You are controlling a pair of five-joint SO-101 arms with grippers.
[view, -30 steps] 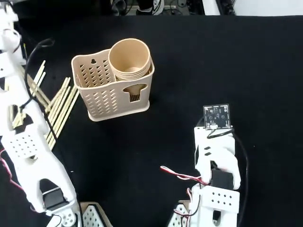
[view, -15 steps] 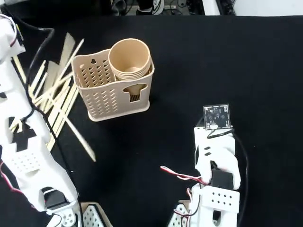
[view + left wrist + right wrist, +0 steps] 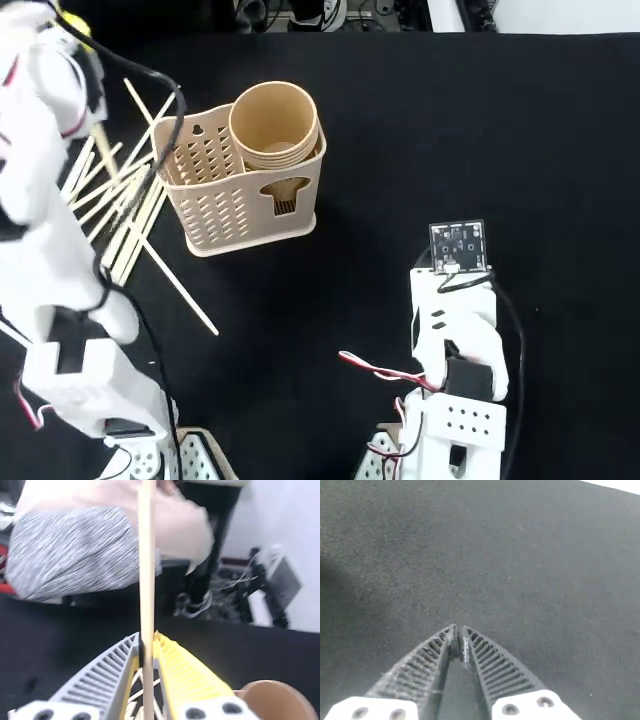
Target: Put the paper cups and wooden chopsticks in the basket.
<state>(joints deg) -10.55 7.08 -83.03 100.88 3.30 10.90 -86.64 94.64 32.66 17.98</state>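
Wooden chopstick [image 3: 146, 555], seemingly just one, is now lifted from the scattered pile [image 3: 125, 200], clamped in the left pincer [image 3: 146, 647]; basket [image 3: 240, 215] next. Right pincer [image 3: 456, 639] sits closed, empty.

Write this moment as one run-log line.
left gripper: shut on chopstick | right gripper: shut | cups: in basket | other chopsticks: on table beside basket

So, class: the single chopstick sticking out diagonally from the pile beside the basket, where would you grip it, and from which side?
Probably the free half of the chopstick, from straight above, tool closing across its diagonal. It lies flat on the black table, and that end is clear of the pile and basket.
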